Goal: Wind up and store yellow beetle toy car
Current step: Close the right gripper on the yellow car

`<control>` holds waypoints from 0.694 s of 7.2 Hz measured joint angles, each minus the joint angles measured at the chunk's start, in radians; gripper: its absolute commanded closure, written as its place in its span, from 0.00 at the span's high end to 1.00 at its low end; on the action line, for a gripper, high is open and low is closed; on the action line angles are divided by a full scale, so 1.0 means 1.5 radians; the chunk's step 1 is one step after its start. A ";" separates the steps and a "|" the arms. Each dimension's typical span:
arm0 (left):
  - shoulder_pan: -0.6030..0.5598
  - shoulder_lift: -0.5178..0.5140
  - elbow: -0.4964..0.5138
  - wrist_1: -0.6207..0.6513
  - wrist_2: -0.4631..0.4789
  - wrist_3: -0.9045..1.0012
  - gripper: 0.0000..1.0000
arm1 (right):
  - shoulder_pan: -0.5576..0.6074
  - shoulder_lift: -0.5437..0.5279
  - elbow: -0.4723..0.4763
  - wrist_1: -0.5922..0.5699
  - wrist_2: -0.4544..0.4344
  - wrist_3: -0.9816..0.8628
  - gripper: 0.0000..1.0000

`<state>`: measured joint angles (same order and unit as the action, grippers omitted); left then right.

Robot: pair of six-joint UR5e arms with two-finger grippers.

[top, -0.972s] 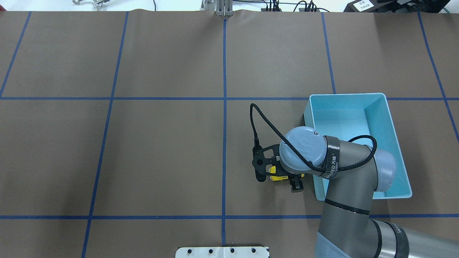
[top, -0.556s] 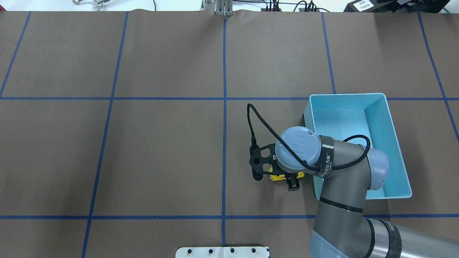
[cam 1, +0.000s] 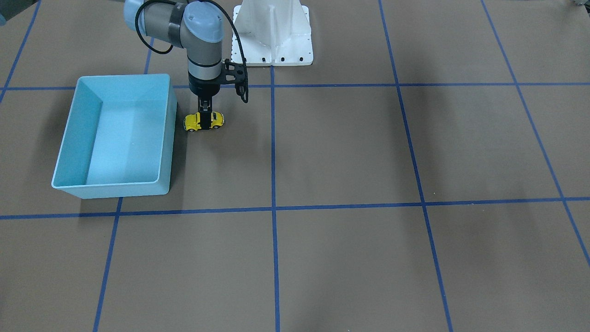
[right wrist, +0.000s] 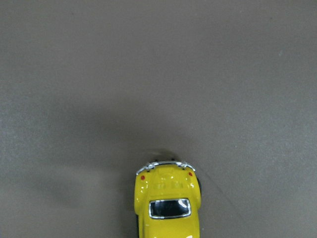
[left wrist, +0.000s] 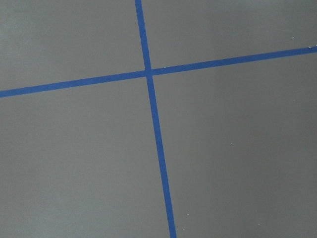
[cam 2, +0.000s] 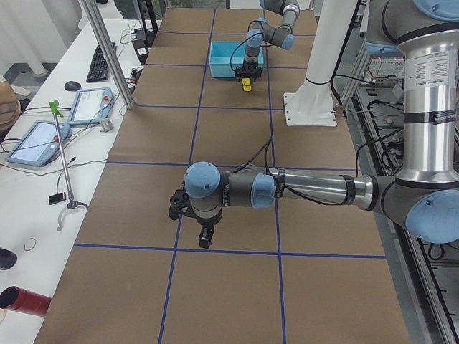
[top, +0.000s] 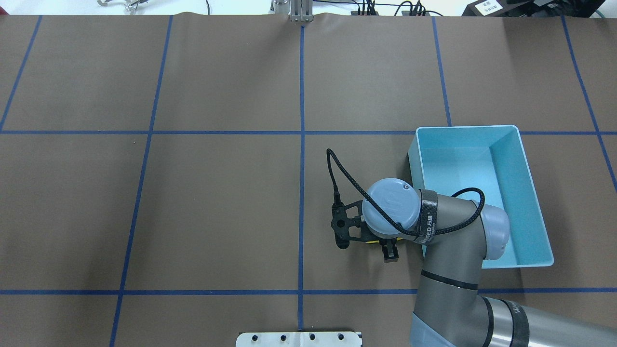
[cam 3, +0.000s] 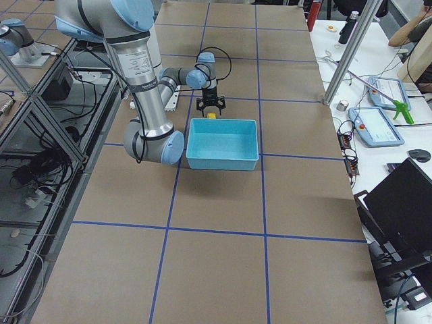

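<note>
Reaches in with the right arm (top: 453, 241) from the near right of the overhead view, elbow bent above a near corner of the bin (cam 1: 170, 133), wrist turned so that the right gripper (cam 1: 204, 120) points straight down. Keeps the right gripper wide open low over the toy car (cam 1: 215, 120), not closed on the yellow body. Leaves the car wheels down, low on the brown table (cam 1: 368, 147), just beside the bin's long wall and outside it. Shows, in the right wrist view, only one end of the car: chrome bumper, two red lights, a dark window. Hides most of the car under the wrist in the overhead view, leaving a thin yellow sliver. Stretches the left arm (cam 2: 308, 188) low and nearly level over the table, well apart from car and bin, with the left gripper (cam 2: 204, 240) pointing down; cannot tell whether spread or pressed together. Looks down from the left wrist onto a crossing of blue tape lines (left wrist: 148, 73). Counts out as one toy car, one bin, two arms, two grippers, one white base (cam 1: 273, 32).
</note>
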<state>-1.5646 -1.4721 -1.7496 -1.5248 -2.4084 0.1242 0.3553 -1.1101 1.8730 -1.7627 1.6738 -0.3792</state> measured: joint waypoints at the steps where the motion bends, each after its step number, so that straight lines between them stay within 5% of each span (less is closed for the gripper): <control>1: 0.000 -0.001 0.000 0.000 0.000 0.000 1.00 | -0.002 0.000 -0.009 0.007 -0.001 0.000 1.00; 2: 0.000 -0.002 0.000 0.000 0.000 0.000 1.00 | -0.003 -0.001 -0.016 0.014 -0.002 0.000 0.98; 3: 0.000 -0.002 0.000 0.000 0.000 0.000 1.00 | -0.004 -0.002 -0.019 0.017 -0.002 0.000 0.36; 4: 0.000 -0.003 0.000 0.000 0.000 0.000 1.00 | -0.004 -0.002 -0.021 0.019 -0.002 0.000 0.00; 5: 0.000 -0.003 0.001 0.000 0.000 0.000 1.00 | -0.005 -0.003 -0.021 0.019 -0.002 0.000 0.00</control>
<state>-1.5646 -1.4767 -1.7488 -1.5248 -2.4083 0.1243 0.3483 -1.1139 1.8417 -1.7339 1.6705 -0.3792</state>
